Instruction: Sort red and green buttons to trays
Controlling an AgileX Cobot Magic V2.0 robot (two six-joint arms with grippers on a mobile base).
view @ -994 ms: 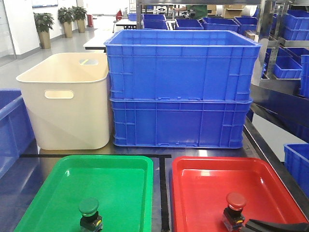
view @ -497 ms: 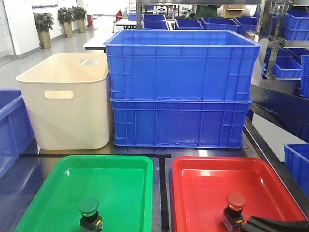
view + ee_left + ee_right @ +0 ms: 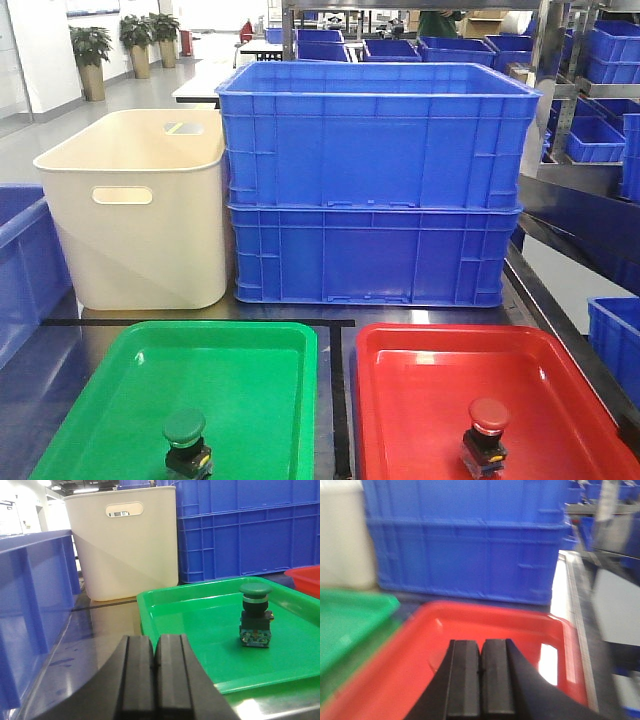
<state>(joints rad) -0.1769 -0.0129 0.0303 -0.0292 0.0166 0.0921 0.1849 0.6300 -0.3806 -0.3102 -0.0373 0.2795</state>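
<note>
Your left end effector and right end effector are both closed on nothing. The right wrist view is blurred and doesn't show the red button; the front view shows it upright in the red tray. The green button stands in the green tray. Behind: cream tub, blue crates.

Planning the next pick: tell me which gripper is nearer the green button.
Left. The left gripper, shut, sits just outside the green tray with the green button off to its right; the right gripper is over the red tray.
</note>
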